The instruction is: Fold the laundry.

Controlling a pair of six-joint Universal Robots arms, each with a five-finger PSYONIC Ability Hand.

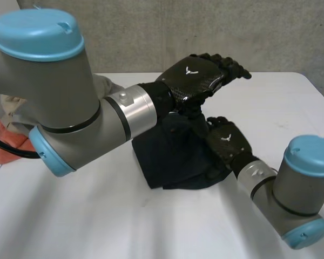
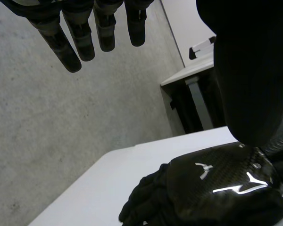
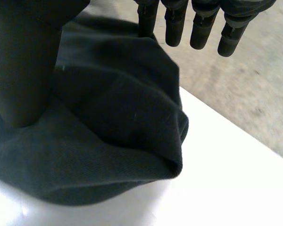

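Left robot hand [image 1: 195, 81]: hovering in the air over the far side of the dark garment [image 1: 170, 156], fingers [image 2: 85, 37] reaching out straight and relaxed, carrying nothing.

Right robot hand [image 1: 229, 141]: lying palm down on the garment's right part, fingers [image 3: 203, 28] stretching straight out past the cloth's rounded edge, thumb resting on the fabric; spreading wide, pinching nothing.

Counter [image 1: 97, 216]: white, bearing everything listed below.

Dark garment: sitting near the counter's middle, bunching into a thick, uneven bundle under the right palm; showing a soft rolled fold at the edge by the right fingertips; not yet lying flat or squared.

Spare laundry: beige cloth [image 1: 11, 108] and orange cloth [image 1: 5, 141] heaping together at the counter's left edge, behind the left arm, well apart from the garment.

Step in hand, judging from the layout: pinning the bundle with the right robot hand while leaving the left free for a hold. Either partway through a fold or smoothing one down; hard to tell which.

Next move, likely calling for: bringing the left robot hand down onto a free edge, pinching it, and carrying it across while holding the right palm steady, taking care not to drag the whole bundle along.
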